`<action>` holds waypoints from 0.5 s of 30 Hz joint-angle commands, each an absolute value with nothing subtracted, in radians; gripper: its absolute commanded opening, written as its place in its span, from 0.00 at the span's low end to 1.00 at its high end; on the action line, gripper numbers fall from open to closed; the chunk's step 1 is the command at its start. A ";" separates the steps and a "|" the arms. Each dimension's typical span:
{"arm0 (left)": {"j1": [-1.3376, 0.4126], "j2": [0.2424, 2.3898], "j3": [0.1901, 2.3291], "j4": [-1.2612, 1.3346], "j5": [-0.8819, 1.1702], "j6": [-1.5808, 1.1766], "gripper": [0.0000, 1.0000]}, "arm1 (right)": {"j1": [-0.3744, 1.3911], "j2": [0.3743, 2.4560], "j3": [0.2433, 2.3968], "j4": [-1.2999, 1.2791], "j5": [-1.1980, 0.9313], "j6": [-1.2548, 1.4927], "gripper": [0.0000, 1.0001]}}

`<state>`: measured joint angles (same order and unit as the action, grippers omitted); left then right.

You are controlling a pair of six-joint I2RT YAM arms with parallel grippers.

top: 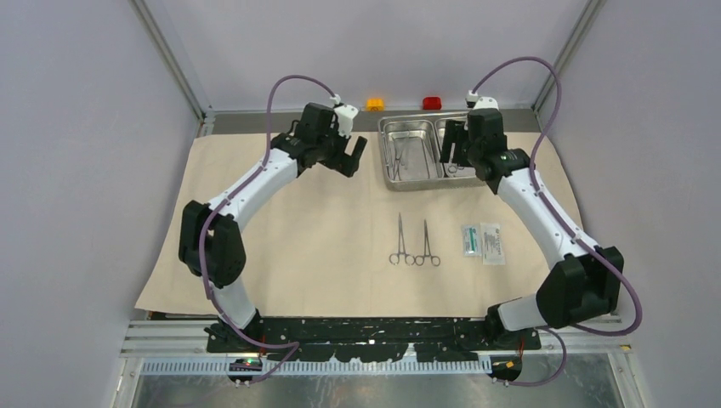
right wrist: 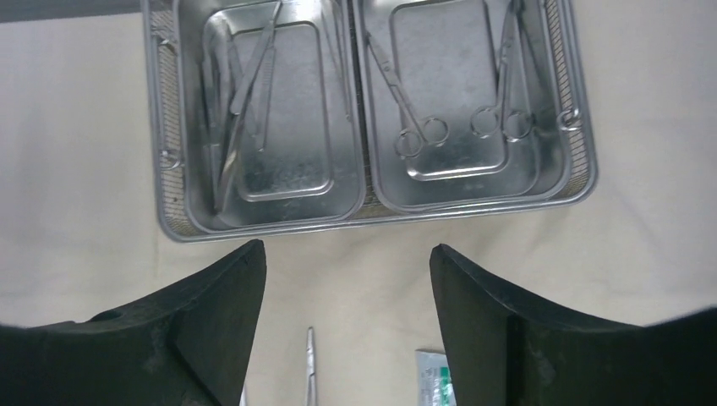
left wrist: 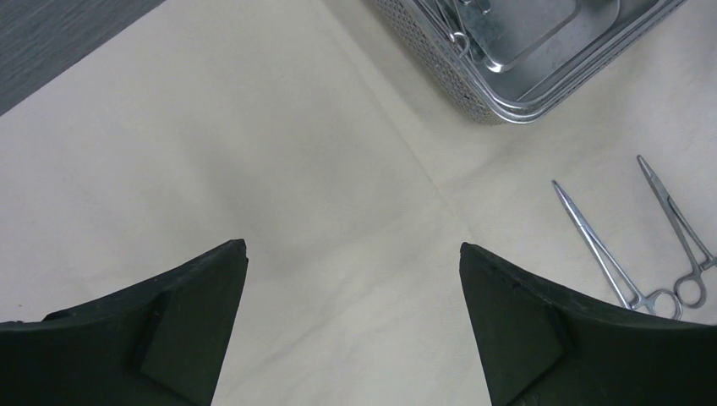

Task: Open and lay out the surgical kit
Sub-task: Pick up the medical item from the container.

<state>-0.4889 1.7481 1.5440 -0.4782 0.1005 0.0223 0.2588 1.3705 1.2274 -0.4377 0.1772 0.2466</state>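
Top view, cloth: big beige cloth [top: 281, 229] lies spread flat across the counter [top: 246, 121], and the whole kit sits on it.
Top view, tray: shiny two-compartment steel tray [top: 422, 136] at the far side of the cloth, a touch right of centre, with instruments inside.
Top view, laid out: two slim steel ring-handled clamps [top: 400, 242] lie side by side mid-cloth, rings toward the arm bases. Two small white and teal packets [top: 480, 242] are just to their right.
Top view, arms: left tool [top: 353, 160] hangs just beside the tray's left wall, and right tool [top: 451, 153] is over its right compartment.
Top view, extras: small orange block [top: 375, 104] and small red block [top: 432, 103] sit beyond the cloth, by the back wall.
Left wrist, tool: left tool [left wrist: 352, 247] has its fingers wide apart, with nothing between them and bare cloth [left wrist: 254, 127] below.
Left wrist, surroundings: tray corner [left wrist: 507, 93] at upper right, and the two laid-out clamps [left wrist: 609, 254] at the right edge.
Right wrist, tool: right tool [right wrist: 347, 248] has its fingers apart and empty, above the cloth just short of the tray's near rim [right wrist: 254, 233].
Right wrist, tray: one compartment holds steel tweezers and straight handles [right wrist: 245, 101], crossed over each other. The other holds two further ring-handled clamps [right wrist: 406, 101].
Right wrist, bottom edge: one clamp tip [right wrist: 310, 372] and a packet corner [right wrist: 434, 376] peek between the fingers.
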 commanded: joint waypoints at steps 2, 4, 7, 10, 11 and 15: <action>-0.491 1.736 1.565 -0.557 0.091 0.081 1.00 | 0.228 1.508 1.364 -0.498 0.261 0.106 0.82; -0.491 1.739 1.556 -0.565 0.087 0.100 1.00 | 0.203 1.563 1.418 -0.496 0.257 0.100 0.83; -0.490 1.731 1.537 -0.566 0.072 0.134 1.00 | 0.156 1.661 1.511 -0.495 0.227 0.088 0.83; -0.489 1.725 1.529 -0.590 0.084 0.159 1.00 | 0.112 1.771 1.618 -0.517 0.165 0.061 0.82; -0.489 1.723 1.530 -0.604 0.097 0.166 1.00 | 0.095 1.811 1.654 -0.539 0.133 0.048 0.82; -0.489 1.737 1.560 -0.679 0.171 0.194 0.99 | 0.051 1.968 1.840 -0.602 0.120 0.014 0.82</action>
